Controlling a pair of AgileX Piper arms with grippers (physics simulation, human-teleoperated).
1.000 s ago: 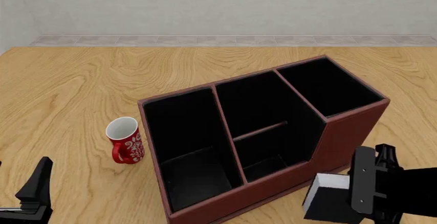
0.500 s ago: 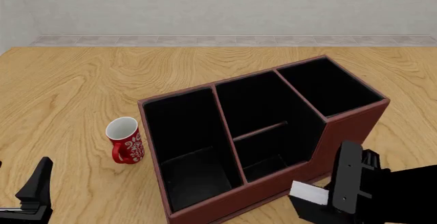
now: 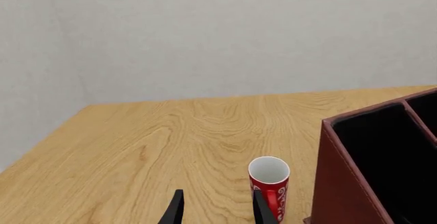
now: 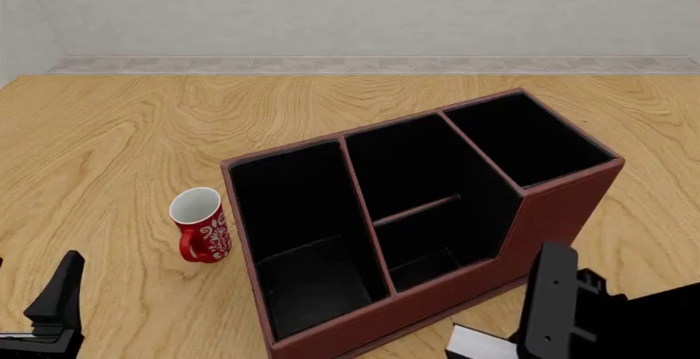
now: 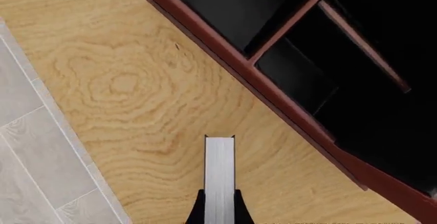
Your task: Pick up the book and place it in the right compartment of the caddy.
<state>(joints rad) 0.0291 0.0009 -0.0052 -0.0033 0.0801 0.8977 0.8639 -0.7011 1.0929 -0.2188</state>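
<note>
Black book (image 5: 219, 175) in right gripper (image 5: 219, 206), no lettering visible

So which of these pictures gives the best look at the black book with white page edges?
The right wrist view: the black book with white page edges stands edge-on between the right gripper's fingers, over the wooden table. The front view shows only a white corner at the bottom edge. The left wrist view shows none of it.

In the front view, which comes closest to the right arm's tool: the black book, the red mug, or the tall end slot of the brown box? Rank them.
From the right tool:
1. Black hardcover book with white page edges: held in it, at the near edge.
2. Tall narrow end slot of the reddish-brown box: beyond it, farther back.
3. Red mug: far across, left of the box.
</note>
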